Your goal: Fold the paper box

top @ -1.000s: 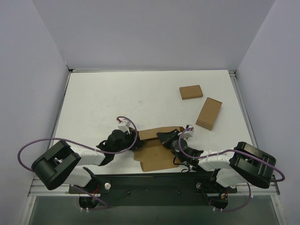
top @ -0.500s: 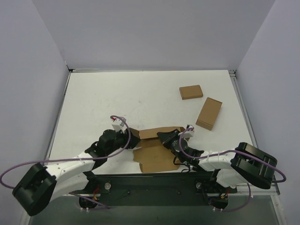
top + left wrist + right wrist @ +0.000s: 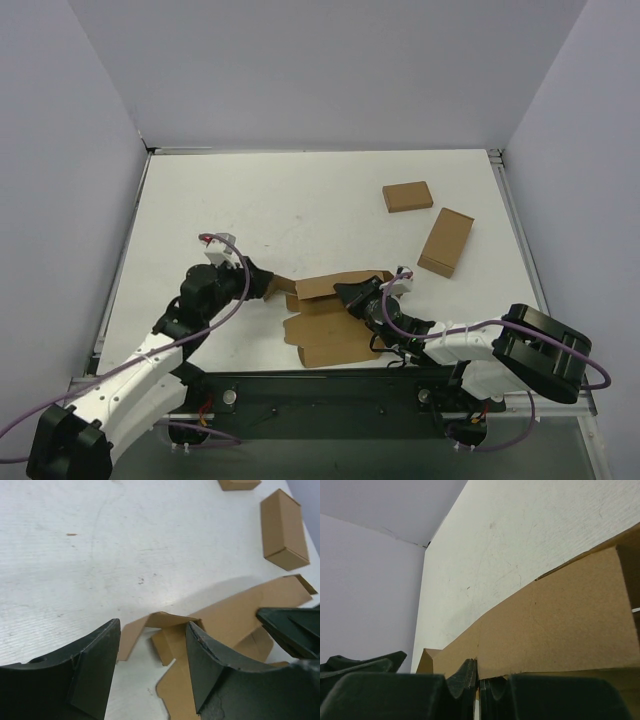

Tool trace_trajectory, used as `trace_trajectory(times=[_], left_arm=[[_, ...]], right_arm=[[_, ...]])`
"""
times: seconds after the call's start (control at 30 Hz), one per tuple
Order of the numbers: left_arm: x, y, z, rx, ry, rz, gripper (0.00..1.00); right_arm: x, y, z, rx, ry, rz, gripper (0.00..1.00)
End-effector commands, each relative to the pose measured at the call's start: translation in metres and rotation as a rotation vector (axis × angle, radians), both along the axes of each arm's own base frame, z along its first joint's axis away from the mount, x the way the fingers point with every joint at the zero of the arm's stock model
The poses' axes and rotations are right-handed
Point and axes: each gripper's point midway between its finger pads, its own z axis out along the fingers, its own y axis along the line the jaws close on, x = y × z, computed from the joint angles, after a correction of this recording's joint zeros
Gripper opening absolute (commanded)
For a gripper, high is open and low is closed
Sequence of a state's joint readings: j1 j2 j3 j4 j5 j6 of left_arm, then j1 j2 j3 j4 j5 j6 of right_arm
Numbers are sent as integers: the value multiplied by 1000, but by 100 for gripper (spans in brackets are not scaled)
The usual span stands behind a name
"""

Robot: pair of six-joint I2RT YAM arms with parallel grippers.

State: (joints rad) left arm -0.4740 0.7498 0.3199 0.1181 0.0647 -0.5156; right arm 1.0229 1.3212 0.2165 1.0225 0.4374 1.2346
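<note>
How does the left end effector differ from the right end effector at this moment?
The left end effector is open; the right end effector is shut. The left one holds nothing, facing a flap of the paper box; the right one pinches its raised panel. Both are dark.

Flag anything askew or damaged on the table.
Nothing looks torn or spilled. The paper box is only half-formed: its far panel stands lifted, pinched by the shut right gripper, and its left end flap juts up crooked. At far right, a small box and a longer box lie at different angles.
</note>
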Motion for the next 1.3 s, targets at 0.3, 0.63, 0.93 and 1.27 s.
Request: trace_trajectory(times=[0.3, 0.63, 0.93, 1.27], left_arm=[[64, -10, -71, 31, 177, -36, 62], [6, -27, -100, 0, 281, -183, 52], [-17, -50, -100, 31, 249, -304, 52], [-26, -57, -97, 67, 192, -355, 52]], right_arm=[[-2, -3, -9, -53, 7, 6, 0], [2, -5, -7, -62, 2, -15, 0], [2, -4, -9, -63, 8, -13, 0], [2, -4, -11, -69, 12, -13, 0]])
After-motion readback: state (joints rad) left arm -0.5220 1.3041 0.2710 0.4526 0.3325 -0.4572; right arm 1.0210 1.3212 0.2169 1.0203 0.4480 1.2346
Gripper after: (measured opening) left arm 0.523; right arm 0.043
